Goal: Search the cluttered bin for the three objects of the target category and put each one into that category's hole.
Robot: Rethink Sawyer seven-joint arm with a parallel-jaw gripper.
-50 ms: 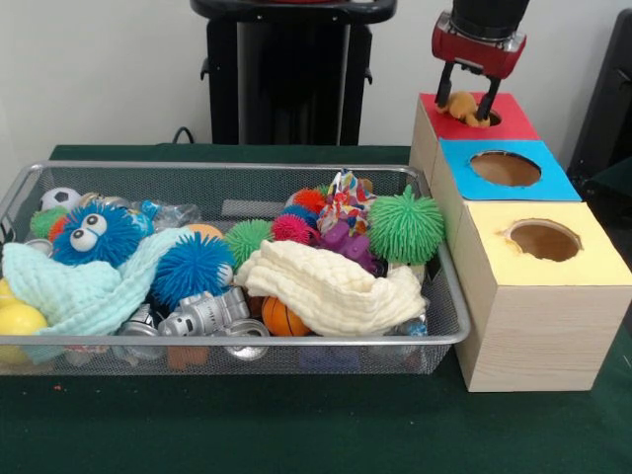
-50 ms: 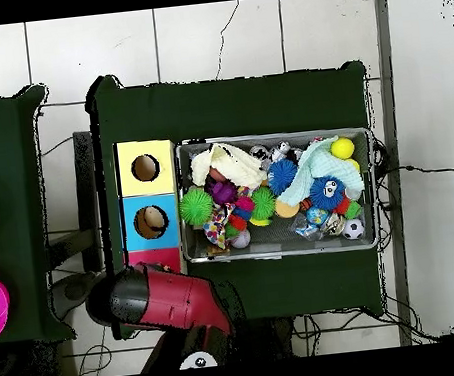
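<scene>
The hand (image 1: 471, 102) hangs over the red hole (image 1: 481, 118) at the far end of the wooden box (image 1: 538, 316), its two black fingers (image 1: 441, 87) closed around a small tan toy (image 1: 461, 105) that sits right at the hole's rim. From the hand, the blue hole (image 1: 505, 168) lies at about 5 o'clock and the yellow hole (image 1: 544, 240) beyond it. The wire basket (image 1: 118, 343) stands just beside the box on the green tabletop (image 1: 316, 425), packed with spiky balls, a blue fuzzy toy (image 1: 96, 233), a cream cloth (image 1: 331, 286), a pale green cloth (image 1: 84, 291) and a small basketball (image 1: 284, 318). From overhead the red arm (image 2: 177, 300) covers the red end of the box
</scene>
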